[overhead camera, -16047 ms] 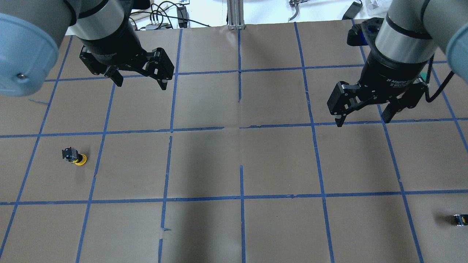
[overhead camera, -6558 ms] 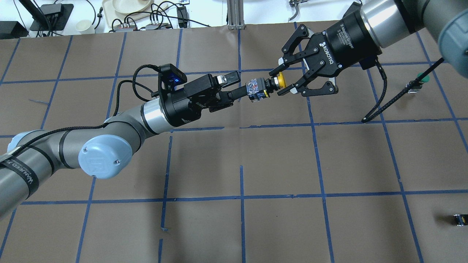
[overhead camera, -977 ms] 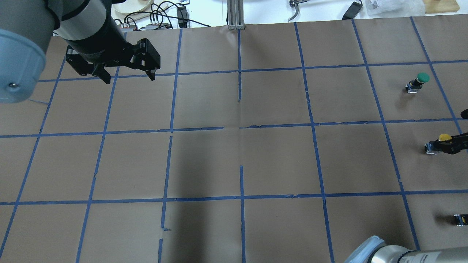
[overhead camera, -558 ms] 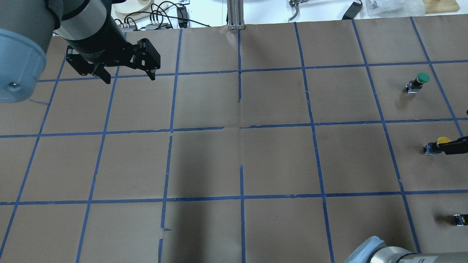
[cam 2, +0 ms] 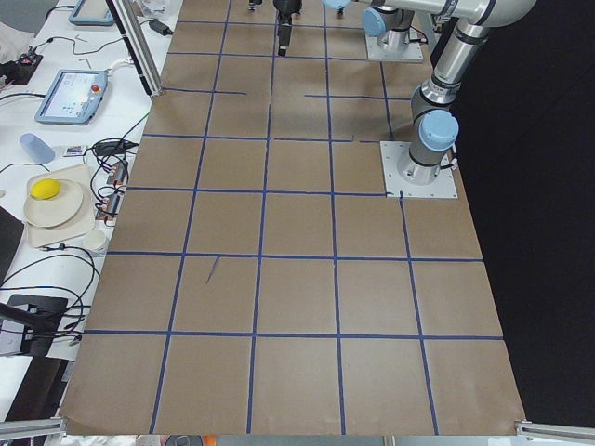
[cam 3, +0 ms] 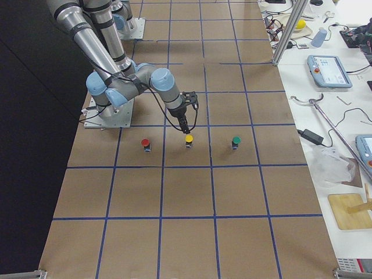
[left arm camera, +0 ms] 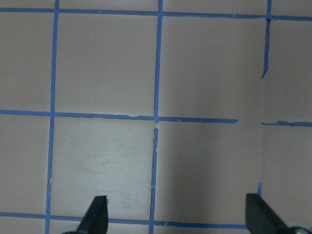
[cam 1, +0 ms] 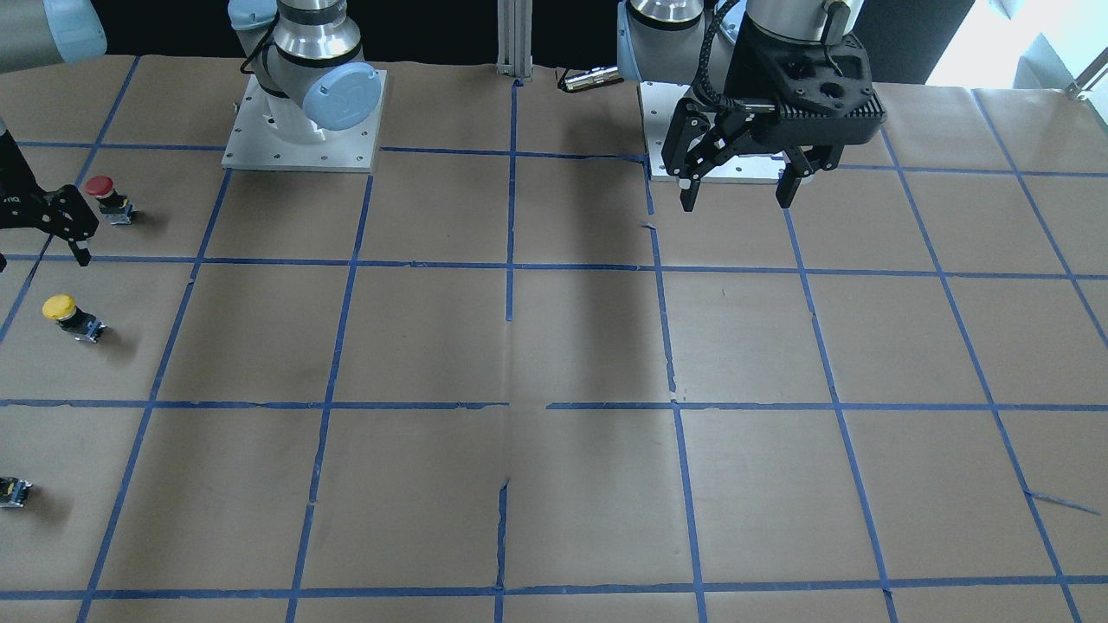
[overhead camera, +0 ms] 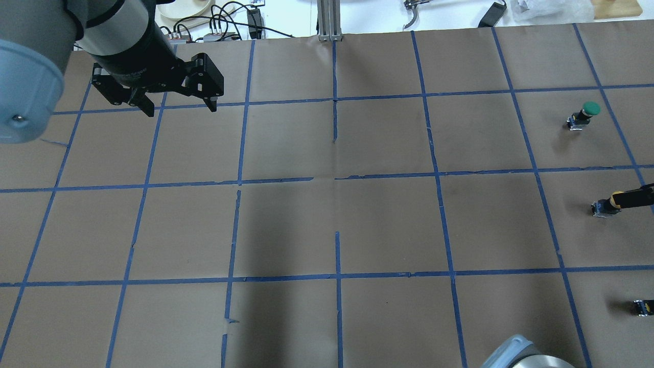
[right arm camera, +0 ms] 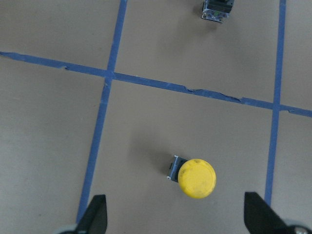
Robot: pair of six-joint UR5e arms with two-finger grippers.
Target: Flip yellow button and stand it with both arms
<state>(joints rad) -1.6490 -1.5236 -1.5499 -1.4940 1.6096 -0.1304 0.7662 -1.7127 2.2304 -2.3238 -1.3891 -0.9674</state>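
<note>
The yellow button stands upright, cap up, near the table's right end; it also shows in the right wrist view and the exterior right view. In the overhead view the yellow button is partly covered by a finger. My right gripper is open and empty, above the button and apart from it; it shows at the front view's left edge. My left gripper is open and empty, high over the far left of the table, and also shows in the front view.
A red-capped button and a green-capped button stand on either side of the yellow one. The red-capped button stands near the front right corner. Blue tape lines grid the brown table.
My right gripper's finger has lifted off the yellow button and drawn toward the right edge. The button stays standing. The left arm has not moved in the last second.
</note>
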